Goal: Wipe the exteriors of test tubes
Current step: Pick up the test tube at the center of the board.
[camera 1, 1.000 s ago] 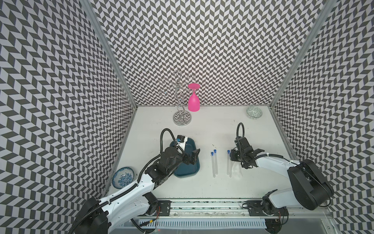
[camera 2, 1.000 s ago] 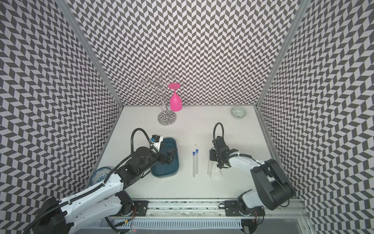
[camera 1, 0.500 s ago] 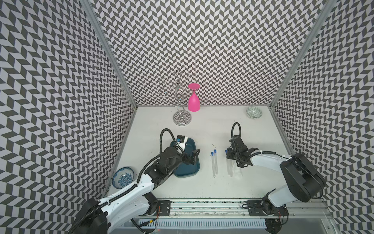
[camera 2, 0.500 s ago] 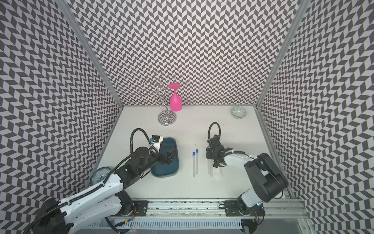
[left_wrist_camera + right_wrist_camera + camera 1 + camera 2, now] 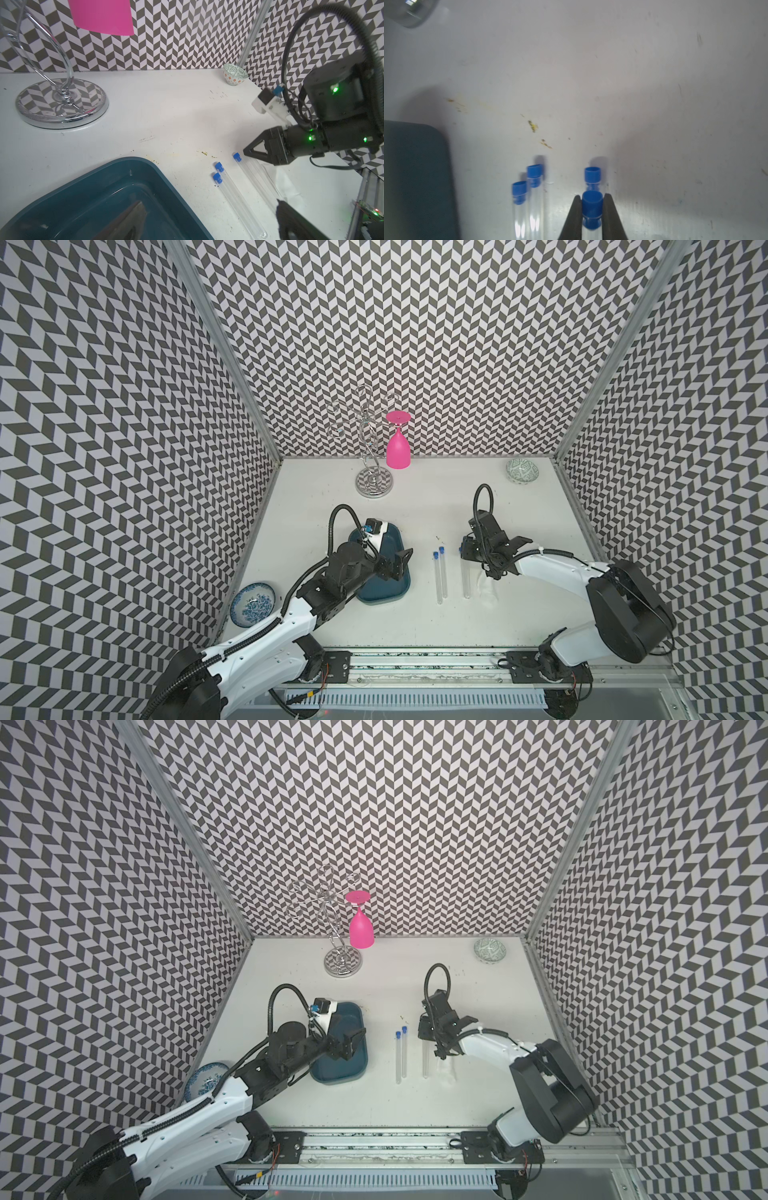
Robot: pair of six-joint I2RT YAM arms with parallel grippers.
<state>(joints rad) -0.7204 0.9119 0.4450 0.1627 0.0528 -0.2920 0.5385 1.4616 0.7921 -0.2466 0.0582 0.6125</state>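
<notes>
We grip one tube [image 5: 591, 208] at its cap with the right gripper [image 5: 592, 197]; the tubes [image 5: 439, 578] lie parallel, caps toward the back wall [image 5: 415, 344]; left gripper [image 5: 398, 563] gapes.

We see clear, glossy test tubes [image 5: 240, 206] with matt blue plastic caps [image 5: 217, 178], a mirror-polished metal stand [image 5: 87, 97] and a scuffed, matt white tabletop [image 5: 166, 104].

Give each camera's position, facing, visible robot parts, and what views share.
Top views: high at the front, looking down on the table; both arms, left gripper at the teal tray, right gripper near the paired tubes.
Left wrist: left arm, facing the right gripper across the table; left fingers spread.
Right wrist: right arm, low over the table; right fingers clamp the held tube.
Shared: all show teal tray and paired tubes.
</notes>
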